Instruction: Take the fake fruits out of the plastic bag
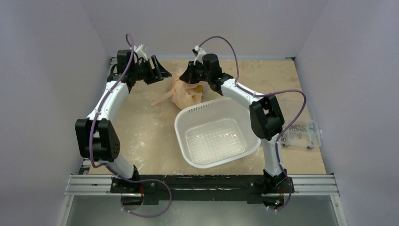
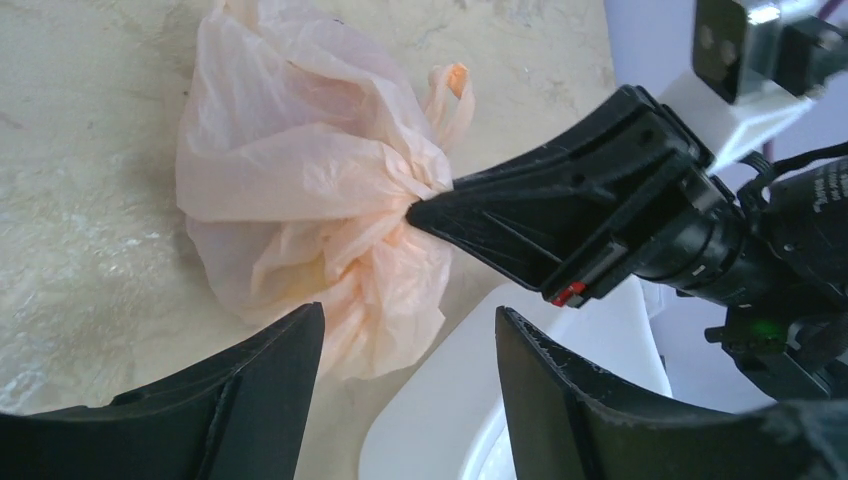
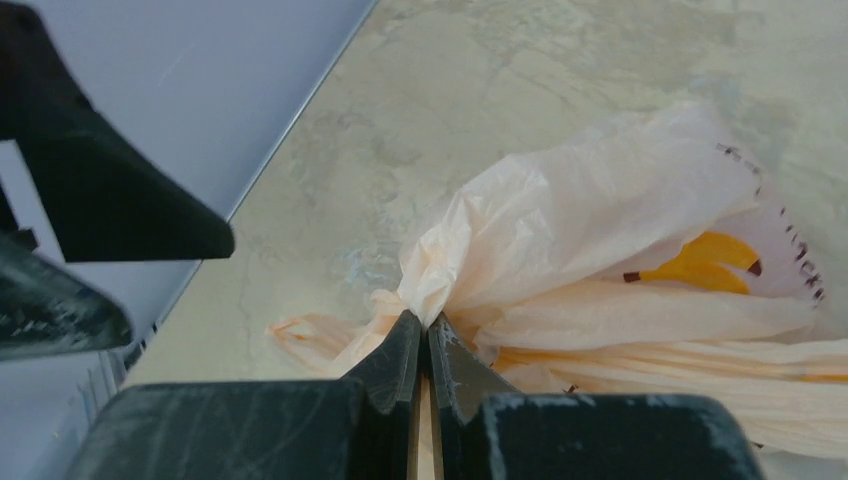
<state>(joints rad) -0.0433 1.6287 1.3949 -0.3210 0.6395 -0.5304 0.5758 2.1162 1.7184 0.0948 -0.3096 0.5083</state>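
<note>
right claw (image 3: pixel 425 335): pinching crinkly peach plastic bag (image 2: pixel 300 180) | left claw (image 2: pixel 408 325): wide, empty

Both arms reach forward, left gripper (image 2: pixel 410 313) fingers spread wide, right gripper (image 3: pixel 423 322) fingers pinched together.

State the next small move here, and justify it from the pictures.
Probably move the open left gripper forward and close its fingers on a loose fold of the plastic bag. The right gripper pinches the bag's gathered neck and the bag is bunched shut, so a second grip seems needed to pull it open.
</note>
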